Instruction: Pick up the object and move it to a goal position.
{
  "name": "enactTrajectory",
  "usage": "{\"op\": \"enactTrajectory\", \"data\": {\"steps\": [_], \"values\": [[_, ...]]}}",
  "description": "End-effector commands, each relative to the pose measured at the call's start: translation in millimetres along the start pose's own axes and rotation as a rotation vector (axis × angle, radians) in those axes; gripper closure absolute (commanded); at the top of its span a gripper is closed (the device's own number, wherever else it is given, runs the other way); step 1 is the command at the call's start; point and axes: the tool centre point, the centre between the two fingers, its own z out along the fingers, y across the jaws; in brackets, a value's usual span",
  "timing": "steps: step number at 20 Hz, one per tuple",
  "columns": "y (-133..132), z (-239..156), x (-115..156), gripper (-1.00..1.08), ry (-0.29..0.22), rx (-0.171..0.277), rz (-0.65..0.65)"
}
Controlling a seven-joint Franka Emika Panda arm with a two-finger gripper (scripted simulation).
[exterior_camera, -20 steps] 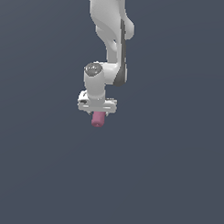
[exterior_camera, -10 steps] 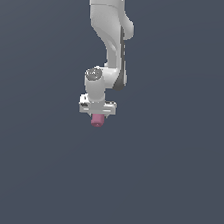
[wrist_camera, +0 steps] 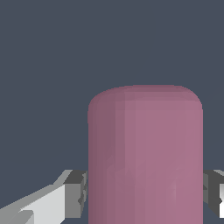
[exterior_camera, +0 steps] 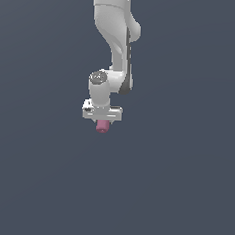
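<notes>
Item: one gripper (exterior_camera: 102,120), white, hanging from the arm (exterior_camera: 115,38) just left of centre in the exterior view. Its jaws are closed against both sides of the object (exterior_camera: 102,127), a pink stubby cylinder pointing down beneath it, rounded end lowest. The wrist view shows the object (wrist_camera: 145,157) filling the gap, one finger (wrist_camera: 75,193) pressed against each flank. Risk, as I judge it: the grip looks to sit high on a smooth body, so a sharp move could let it slide out. I see no goal marker. Brands, labels, writing: none legible.
</notes>
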Motion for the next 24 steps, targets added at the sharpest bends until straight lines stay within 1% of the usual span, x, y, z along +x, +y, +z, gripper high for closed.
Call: {"op": "enactTrajectory", "data": {"steps": [1,7,12,17,24], "values": [[0,-1,0,1.08,0.0,0.0,0.0],[1,-14,-2,1.08,0.0,0.0,0.0],[4,-38,-5,1.08,0.0,0.0,0.0],[7,-75,-10,1.08,0.0,0.0,0.0],[14,-139,-17,1.08,-0.001,0.0,0.0]]}}
